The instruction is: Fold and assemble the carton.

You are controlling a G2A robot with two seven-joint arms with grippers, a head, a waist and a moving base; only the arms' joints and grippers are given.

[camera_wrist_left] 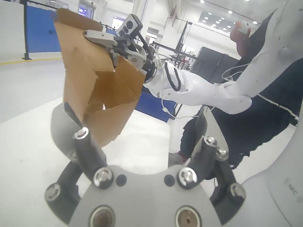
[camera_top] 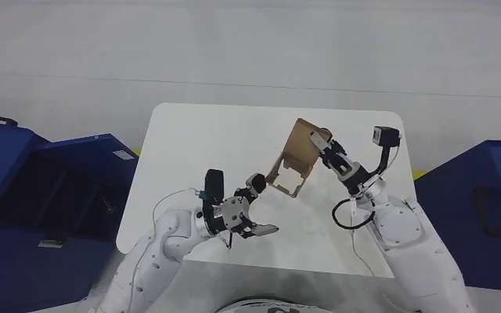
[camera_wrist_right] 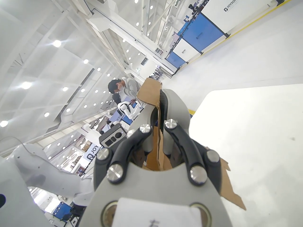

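Right now my right arm comes in over the near right corner of the table [camera_top: 203, 141], its forearm slanting toward the middle. The right gripper [camera_top: 317, 145] is clamped narrow on the far, upper end of the carton [camera_top: 291, 160], and in the right wrist view cardboard fills the slot between its fingers [camera_wrist_right: 176, 109].

My left arm lies low along the near edge, coming from the near left corner with the elbow bent. The left gripper [camera_top: 262, 207] is turned up toward the carton with its jaws spread wide and nothing between them. One of its fingertips sits just beside the carton's lowest flap; I cannot tell whether the two touch.

By count there is one carton, one table and my two grippers, plus two blue containers [camera_top: 70, 184] on the floor, one off each side of the table.

The carton hangs above the table, a little right of the middle, and nearer the far edge than the near one. It is partly opened, brown, with loose flaps hanging at the lower end. It is tilted — the long axis runs from the gripped end, high and toward the far right corner, down to the flap end, which points toward the near left corner and my open gripper.
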